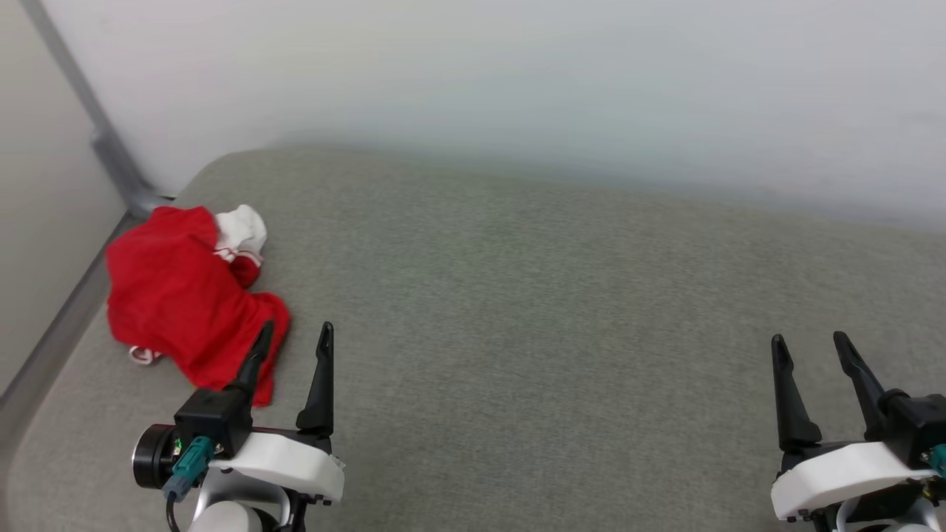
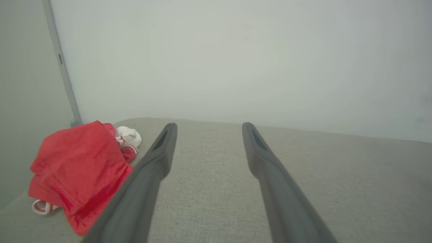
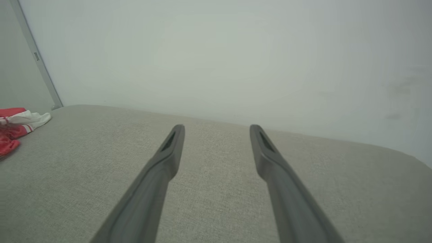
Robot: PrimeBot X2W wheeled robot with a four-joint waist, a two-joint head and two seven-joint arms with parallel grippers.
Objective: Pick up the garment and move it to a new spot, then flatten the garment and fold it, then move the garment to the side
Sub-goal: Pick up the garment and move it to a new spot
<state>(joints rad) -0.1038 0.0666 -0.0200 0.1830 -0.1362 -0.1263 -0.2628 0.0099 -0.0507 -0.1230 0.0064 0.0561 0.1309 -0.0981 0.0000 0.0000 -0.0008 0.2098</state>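
Observation:
The garment [image 1: 177, 299] lies crumpled in a red heap with a white sleeve on top, at the far left of the grey padded surface [image 1: 532, 310]. In the left wrist view the garment [image 2: 76, 168] sits left of my fingers; its letters and number are hidden. My left gripper [image 1: 295, 332] is open just right of the heap, its left finger overlapping the cloth's edge in the head view, nothing between the fingers. My right gripper [image 1: 809, 341] stands open at the lower right, far from the cloth. A corner of the garment [image 3: 15, 126] shows at the right wrist view's left edge.
A pale wall [image 1: 517, 81] rises behind the padded surface. A grey metal post [image 1: 96, 125] runs down the wall corner to the surface's back left, close behind the garment. The surface's left edge [image 1: 52, 340] drops off beside the heap.

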